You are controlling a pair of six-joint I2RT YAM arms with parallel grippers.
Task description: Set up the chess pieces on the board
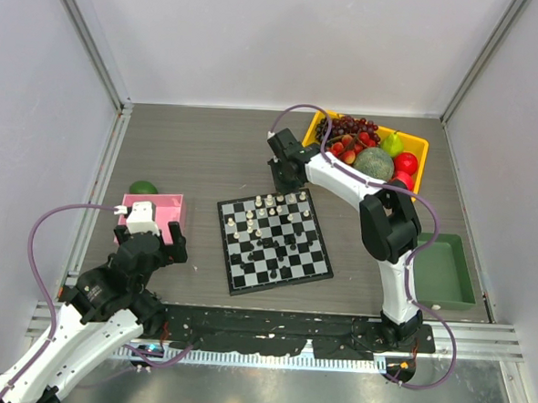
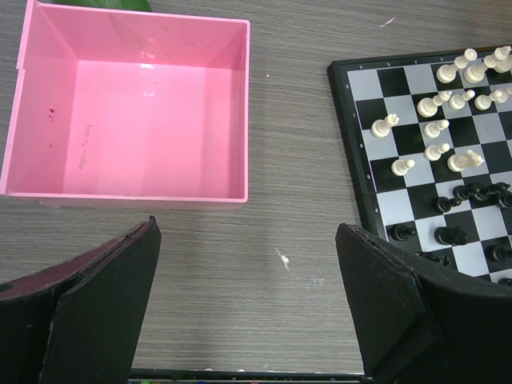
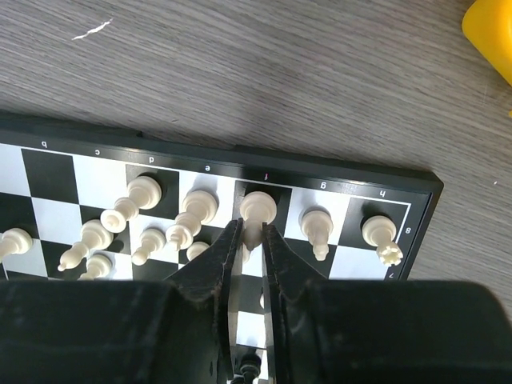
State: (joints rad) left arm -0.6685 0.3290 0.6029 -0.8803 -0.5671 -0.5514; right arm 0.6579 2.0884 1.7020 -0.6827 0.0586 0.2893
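Now right gripper (image 3: 250, 234) pinches white piece (image 3: 258, 210) on board (image 3: 344, 182) edge row.

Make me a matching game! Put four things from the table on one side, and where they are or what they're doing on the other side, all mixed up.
Things:
1. pink tray
2. yellow bin
3. green tray
4. right gripper

Places or states:
A. pinching a white chess piece on the far row of the board
B. left of the board
C. holding fruit
D. right of the board, on the near side

Pairs: 1-B, 2-C, 3-D, 4-A.
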